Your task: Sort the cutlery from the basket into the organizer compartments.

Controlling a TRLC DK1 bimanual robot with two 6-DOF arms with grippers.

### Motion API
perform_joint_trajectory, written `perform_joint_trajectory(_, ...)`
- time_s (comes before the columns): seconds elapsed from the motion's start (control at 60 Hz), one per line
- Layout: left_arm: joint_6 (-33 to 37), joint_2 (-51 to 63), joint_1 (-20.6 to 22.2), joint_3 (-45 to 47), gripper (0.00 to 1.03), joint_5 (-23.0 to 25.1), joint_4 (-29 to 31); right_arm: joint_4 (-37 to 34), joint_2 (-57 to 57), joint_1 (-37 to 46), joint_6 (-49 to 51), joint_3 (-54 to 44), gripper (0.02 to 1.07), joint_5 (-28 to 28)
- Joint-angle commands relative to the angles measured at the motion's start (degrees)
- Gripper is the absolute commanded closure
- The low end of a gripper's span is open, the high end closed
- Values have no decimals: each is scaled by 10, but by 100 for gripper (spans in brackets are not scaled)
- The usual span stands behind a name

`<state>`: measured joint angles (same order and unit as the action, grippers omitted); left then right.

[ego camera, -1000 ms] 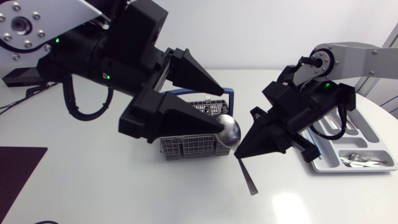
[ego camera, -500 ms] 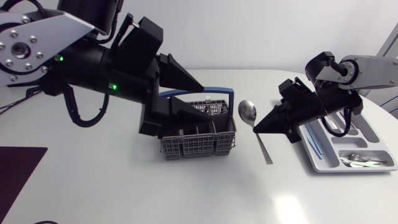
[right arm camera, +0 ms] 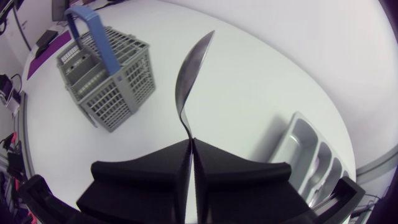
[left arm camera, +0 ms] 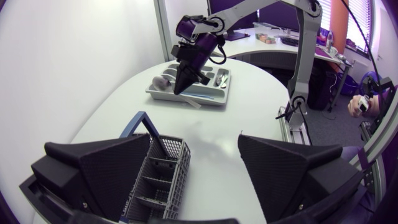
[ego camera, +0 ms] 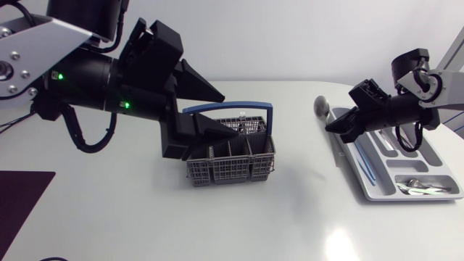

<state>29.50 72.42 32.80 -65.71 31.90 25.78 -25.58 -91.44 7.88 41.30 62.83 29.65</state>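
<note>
Across the upper left of the head view your left arm (ego camera: 65,69) reaches in, and its bulk fills much of that quarter. Your left tool (ego camera: 230,118) hangs over the basket (ego camera: 228,172) with its fingers wide apart. One finger shows above the blue handle (ego camera: 232,110), and the other overlaps the basket's left compartments. From the left wrist view the basket lies below the gap, nearer one finger than the other. It stands upright near the middle of the bench (ego camera: 109,210), well away from every edge.

Right of the basket you have a broad strip of white bench between it and the organizer (ego camera: 375,191), running down to the lower edge of the frame. The same white surface spans most of the lower band, so that is your open room.

Further right, the spoon (right arm camera: 186,78) is clamped by its handle in your right tool (ego camera: 330,129), whose fingers press together on it. Its bowl points ahead of the tool. In the head view the bowl sits at the organizer's upper left corner, and you cannot tell whether it touches anything. Your right arm (ego camera: 413,72) enters from the right edge, above the organizer. The organizer lies at the right of the frame, close to the bench's curved edge, so room is tight on that side. A few pieces of cutlery (ego camera: 417,187) lie in its lower right compartment.
</note>
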Motion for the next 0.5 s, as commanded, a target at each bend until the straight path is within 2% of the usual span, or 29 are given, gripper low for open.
perform_joint_trajectory(0.0,-15,-13,3,16,6,-6,-5,26,-17,16,-46,25,101,-21)
perform_joint_trajectory(0.183,-15,-18,3,20,6,-18,-5,65,-43,47,-93,64,101,-94)
perform_joint_trajectory(0.35,-15,-18,11,24,6,-37,-7,107,-72,65,-119,88,101,-191)
perform_joint_trajectory(0.483,-13,-22,13,31,6,-61,-14,120,-105,80,-131,108,101,-232)
